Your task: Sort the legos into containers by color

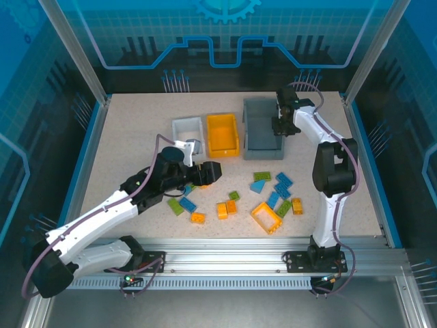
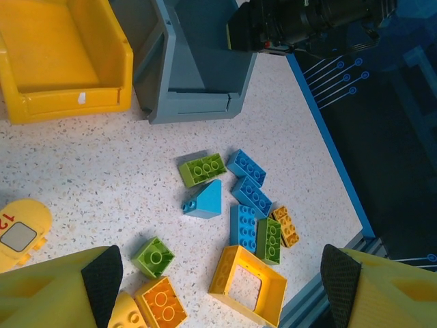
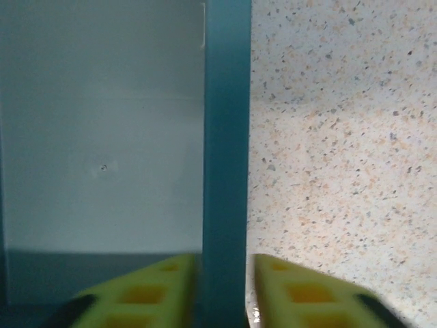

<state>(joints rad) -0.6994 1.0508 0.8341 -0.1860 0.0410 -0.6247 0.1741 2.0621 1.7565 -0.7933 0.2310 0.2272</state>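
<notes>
Blue, green and orange legos [image 1: 273, 195] lie scattered on the near half of the table, among them an open orange square frame [image 1: 267, 217]. My left gripper [image 1: 207, 172] hovers open over bricks, with the frame [image 2: 247, 283] well off to the right. The white bin [image 1: 188, 130], orange-yellow bin [image 1: 223, 133] and grey bin [image 1: 263, 130] stand in a row at the back. My right gripper [image 1: 282, 128] is partly open over the grey bin's right wall [image 3: 225, 137], one finger inside and one outside.
A rounded yellow piece with a grey label [image 2: 20, 229] lies at the left of the left wrist view. The blue table rim [image 2: 328, 150] runs close to the right of the bricks. The grey bin's floor [image 3: 102, 137] is bare.
</notes>
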